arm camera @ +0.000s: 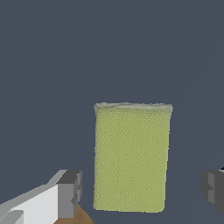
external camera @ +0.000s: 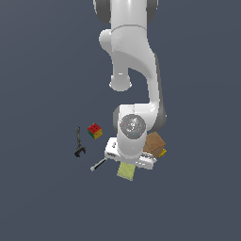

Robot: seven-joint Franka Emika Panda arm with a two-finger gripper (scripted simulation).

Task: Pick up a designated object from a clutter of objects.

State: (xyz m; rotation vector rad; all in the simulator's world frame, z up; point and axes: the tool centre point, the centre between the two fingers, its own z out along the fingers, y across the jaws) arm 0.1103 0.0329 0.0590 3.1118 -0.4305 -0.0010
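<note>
Hand (arm camera: 141, 193) hovers over the yellow-green sponge (arm camera: 131, 157), fingers (arm camera: 70, 194) spread apart either side, lined up to clamp its long edges.

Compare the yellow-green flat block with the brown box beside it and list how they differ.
Colour: the yellow-green block is pale and sponge-textured, while the brown box is cardboard-coloured.
Height: the block lies low and flat; the box stands taller.
Visibility: in the wrist view the block fills the space between the open gripper fingers; only a brown corner shows at the frame's edge.
Shared: both are rectangular, rest on the dark surface, and are partly hidden by the arm in the exterior view.
</note>
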